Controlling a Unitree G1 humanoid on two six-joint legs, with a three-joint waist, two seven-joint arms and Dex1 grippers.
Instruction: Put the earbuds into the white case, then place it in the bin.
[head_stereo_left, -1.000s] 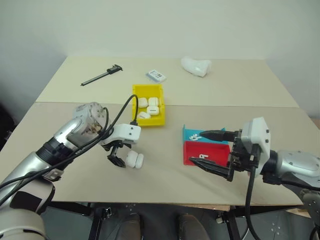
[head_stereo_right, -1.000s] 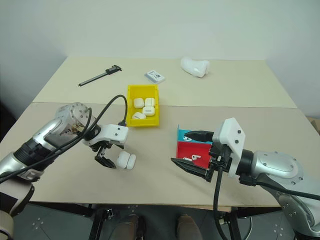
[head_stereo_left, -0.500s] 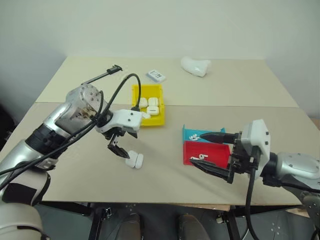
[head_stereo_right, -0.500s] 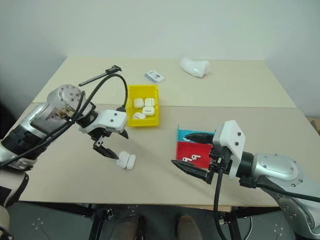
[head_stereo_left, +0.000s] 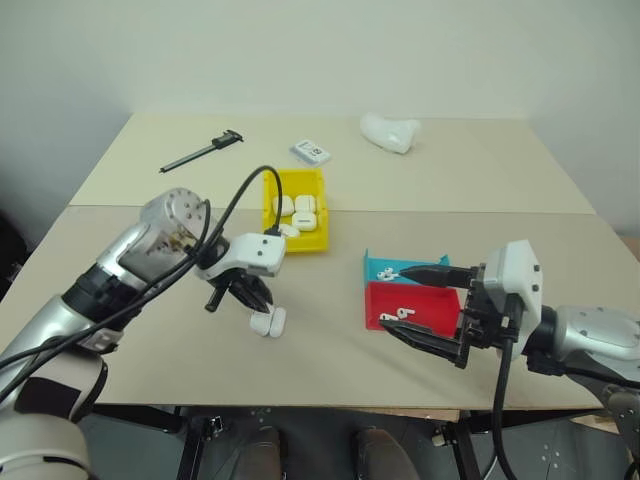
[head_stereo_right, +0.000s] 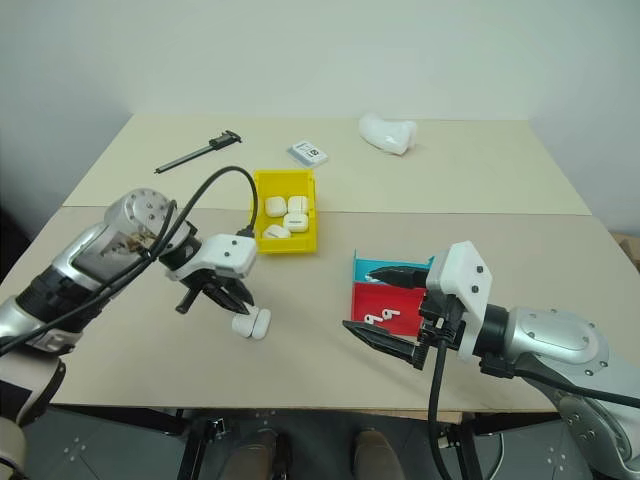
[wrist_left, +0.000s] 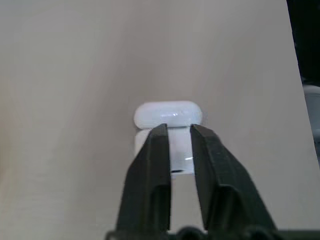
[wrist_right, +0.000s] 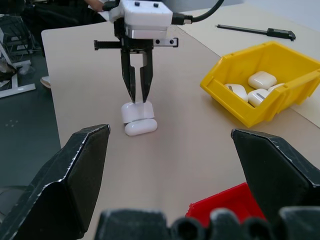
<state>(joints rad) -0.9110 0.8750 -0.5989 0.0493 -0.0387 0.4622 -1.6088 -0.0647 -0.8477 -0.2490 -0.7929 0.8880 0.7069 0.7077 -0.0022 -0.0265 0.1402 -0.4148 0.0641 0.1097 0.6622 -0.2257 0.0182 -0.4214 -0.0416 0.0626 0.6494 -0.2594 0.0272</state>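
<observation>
With its fingers drawn nearly together, the left tool (head_stereo_right: 228, 297) hangs just above the open white case (head_stereo_right: 250, 323) on the tabletop (head_stereo_right: 140, 340); pressing down off-centre could skid the glossy case away instead of shutting its lid.

The white case (head_stereo_left: 268, 322) lies open on the table, its rounded lid (wrist_left: 167, 114) folded back flat beside the body. The earbuds (head_stereo_left: 402, 314), tiny and glossy white with short stems, lie in the red and blue trays. The yellow bin (head_stereo_left: 296, 185) stands further back, upright, holding several closed white cases.
</observation>
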